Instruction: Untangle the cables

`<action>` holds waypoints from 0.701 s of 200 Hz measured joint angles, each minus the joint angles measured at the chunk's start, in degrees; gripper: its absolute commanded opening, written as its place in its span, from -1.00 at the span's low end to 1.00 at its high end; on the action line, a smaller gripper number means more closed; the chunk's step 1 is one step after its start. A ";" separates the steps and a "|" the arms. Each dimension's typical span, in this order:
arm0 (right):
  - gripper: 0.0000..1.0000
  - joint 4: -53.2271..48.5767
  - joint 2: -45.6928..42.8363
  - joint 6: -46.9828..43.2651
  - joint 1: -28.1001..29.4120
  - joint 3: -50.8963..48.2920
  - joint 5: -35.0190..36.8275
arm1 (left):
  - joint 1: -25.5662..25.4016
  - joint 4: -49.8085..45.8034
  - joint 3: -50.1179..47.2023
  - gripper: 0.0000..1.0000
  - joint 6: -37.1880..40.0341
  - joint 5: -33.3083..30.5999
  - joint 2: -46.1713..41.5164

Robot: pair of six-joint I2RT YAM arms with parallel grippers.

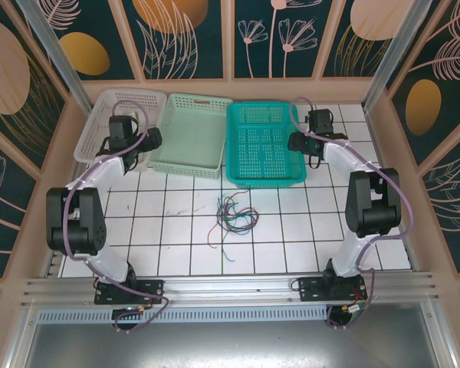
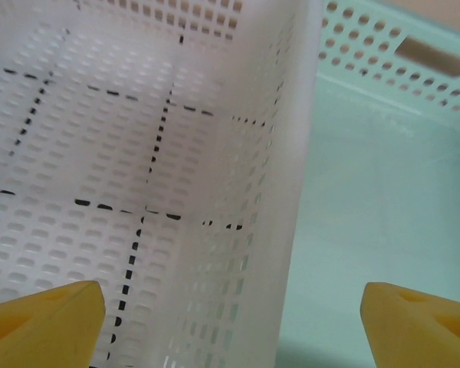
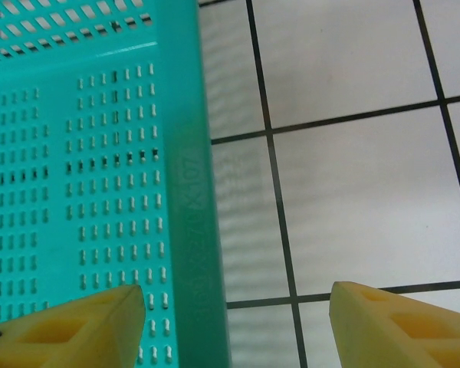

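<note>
The cables (image 1: 234, 213) lie in a loose tangle on the tiled tabletop (image 1: 176, 230), near its middle and in front of the teal basket (image 1: 264, 146), well apart from both arms. Blue, green, reddish and dark strands can be made out, but they are too thin and too knotted in the top view to count or to say which crosses over which; a few loose ends trail toward the near edge. The left end effector (image 2: 232, 307) hangs over the wall shared between the white basket (image 2: 138, 153) and the pale green basket (image 2: 383, 192). Its yellow fingers (image 2: 46, 322) stand wide apart with nothing between them, and all but their tips is cut off by the lower edge of the wrist view. Dark tile lines show brokenly through the white basket's slotted floor. The right end effector (image 3: 238, 295) hovers above the right rim of the teal basket, one finger over the basket floor and the other finger (image 3: 402, 326) over bare tile; the jaws are apart and clamp nothing. Raised lettering along that rim is too faint to read, and a small dark shape at the lower left corner of the right wrist view is cut off beyond telling.
</note>
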 measured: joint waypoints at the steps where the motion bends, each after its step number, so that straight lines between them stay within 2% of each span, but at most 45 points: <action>1: 0.30 -0.02 0.04 0.00 0.00 0.02 0.00 | -0.04 -0.09 0.09 0.70 0.04 0.02 0.22; 20: 0.17 -0.85 0.94 -0.24 -0.02 0.94 -0.02 | -0.63 -1.33 1.03 0.55 0.37 0.07 3.23; 44: -0.29 -1.27 1.42 -0.15 -0.26 1.86 0.04 | -1.62 -3.28 3.04 0.18 0.92 1.25 6.97; 60: -0.47 -1.27 1.42 -0.48 -1.09 1.90 -0.11 | -2.47 -3.72 4.55 0.05 0.33 2.16 8.46; 109: -0.58 -1.25 1.42 -4.13 -5.16 2.03 1.92 | -6.01 -2.99 4.81 -0.01 -2.27 3.04 8.66; 140: -0.56 -1.14 1.42 -6.43 -8.72 2.05 2.45 | -9.70 -2.89 4.81 -0.06 -4.68 3.06 8.68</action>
